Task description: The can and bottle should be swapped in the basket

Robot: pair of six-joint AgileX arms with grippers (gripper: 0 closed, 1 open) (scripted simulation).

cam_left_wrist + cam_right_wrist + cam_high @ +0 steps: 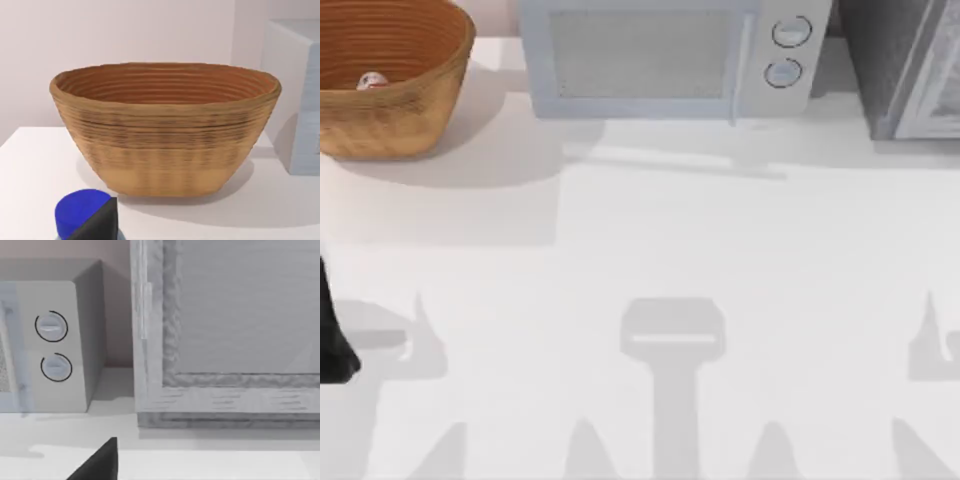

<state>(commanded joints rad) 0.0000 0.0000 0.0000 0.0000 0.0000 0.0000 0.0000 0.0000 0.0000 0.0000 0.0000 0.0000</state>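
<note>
one can (372,82) low down inside the basket (390,120), up at the back left corner of the desk (650,230), just beside the microwave (660,60). left hand (97,225) down low by the desk's left edge, facing the basket's ribbed side from near. right against it a round blue cap (80,212), probably the bottle's. can't tell whether that hand is clenched on it or released. right hand (100,462) parked over on the right, looking at the microwave dials and a grey box (225,330); can't tell its state either.

looks like early days: can not yet out, bottle not yet in.

plenty to go wrong from here though. tall flared wall on that basket, so easy to clip the rim by coming in too low and shove or tip the whole thing. small can sitting deep, so easy to bump the wall on the way down, or knock the can flat and chase it around the bottom. with a loose grip on the bottle, easy to drop or topple it on the lift. also pretty tight next to the microwave.
</note>
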